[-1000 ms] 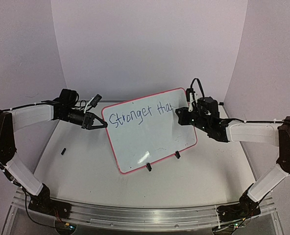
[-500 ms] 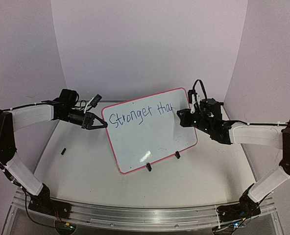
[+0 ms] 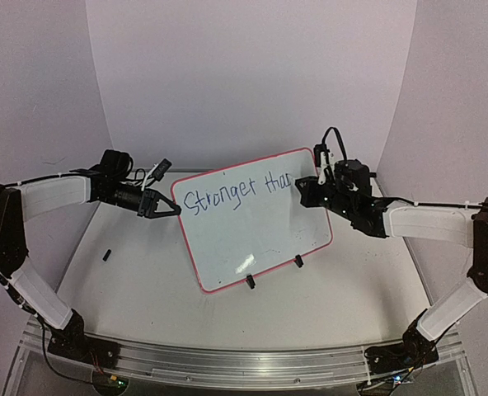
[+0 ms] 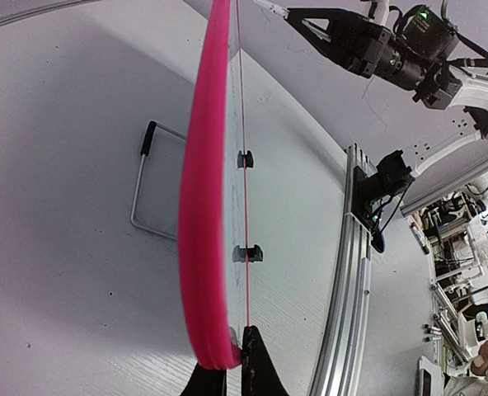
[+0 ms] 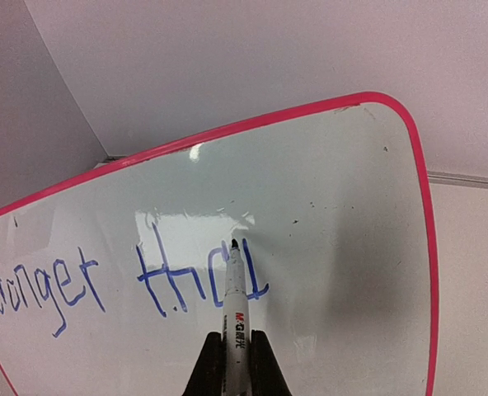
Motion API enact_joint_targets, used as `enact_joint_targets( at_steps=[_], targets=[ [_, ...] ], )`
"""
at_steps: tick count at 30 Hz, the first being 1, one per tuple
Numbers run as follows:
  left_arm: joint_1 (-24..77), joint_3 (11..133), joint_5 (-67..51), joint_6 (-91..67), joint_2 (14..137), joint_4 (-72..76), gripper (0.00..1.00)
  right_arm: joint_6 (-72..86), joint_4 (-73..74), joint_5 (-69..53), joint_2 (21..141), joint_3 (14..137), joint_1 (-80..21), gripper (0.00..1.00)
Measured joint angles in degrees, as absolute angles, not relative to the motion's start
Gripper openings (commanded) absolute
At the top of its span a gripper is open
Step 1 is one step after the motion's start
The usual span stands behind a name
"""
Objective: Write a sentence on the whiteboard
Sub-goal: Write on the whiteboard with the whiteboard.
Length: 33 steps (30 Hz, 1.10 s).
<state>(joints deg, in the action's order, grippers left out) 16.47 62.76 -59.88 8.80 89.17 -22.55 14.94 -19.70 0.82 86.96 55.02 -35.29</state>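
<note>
Sentence (image 3: 232, 196): right hand (image 3: 300, 191) closer than before

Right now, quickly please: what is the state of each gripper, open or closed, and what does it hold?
Left gripper: closed on the pink edge of the whiteboard.
Right gripper: closed on a marker.

Left arm (image 3: 54, 194): stretched toward the left edge of the whiteboard (image 3: 252, 235). The left gripper (image 3: 166, 209) is clamped on the rim there.
Right arm (image 3: 425, 223): reaching to the whiteboard's upper right. The right gripper (image 3: 303, 191) is closed around a marker (image 5: 235, 301), with its tip at the board face.
</note>
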Motion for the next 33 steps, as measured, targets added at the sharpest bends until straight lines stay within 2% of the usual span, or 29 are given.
enact_joint_targets(
  at_steps=[33],
  targets=[
    [16.47, 62.89, -59.88, 8.78, 89.34, -22.59, 0.00, 14.85, -19.64, 4.71, 88.84, 55.33, -35.00, 0.00]
  ],
)
